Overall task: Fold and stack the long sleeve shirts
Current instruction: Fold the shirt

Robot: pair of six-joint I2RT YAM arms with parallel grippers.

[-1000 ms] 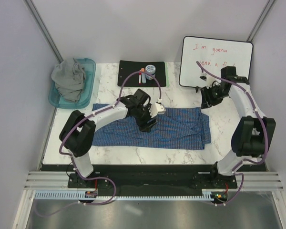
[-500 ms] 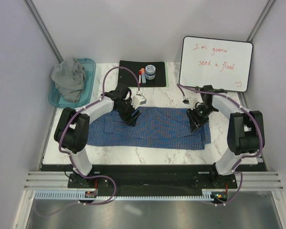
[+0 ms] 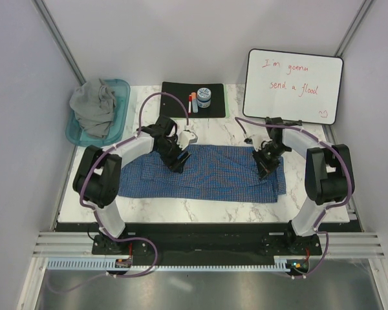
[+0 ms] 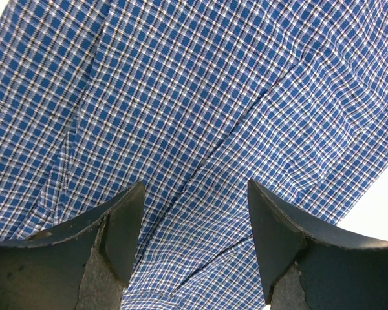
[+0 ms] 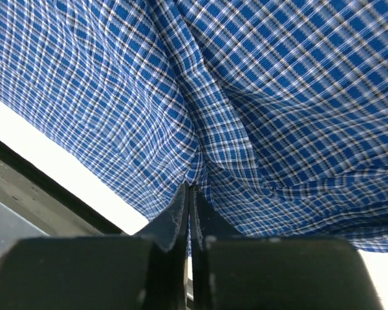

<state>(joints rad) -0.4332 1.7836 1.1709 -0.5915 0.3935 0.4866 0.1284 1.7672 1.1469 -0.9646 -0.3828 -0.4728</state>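
Cut off by the frame in both wrist views, the blue-and-white checked woven shirt (image 4: 194, 97) lies partly covered overhead by the left arm (image 3: 139, 145) and right arm (image 3: 294, 134). Lower folds of the crumpled grey garment (image 3: 94, 110) sit unseen inside the translucent teal plastic tub (image 3: 121, 111).

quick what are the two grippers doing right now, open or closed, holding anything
left gripper: open, jaws apart over the checked shirt, holding nothing.
right gripper: shut, jaws pinching a fold of the checked shirt.
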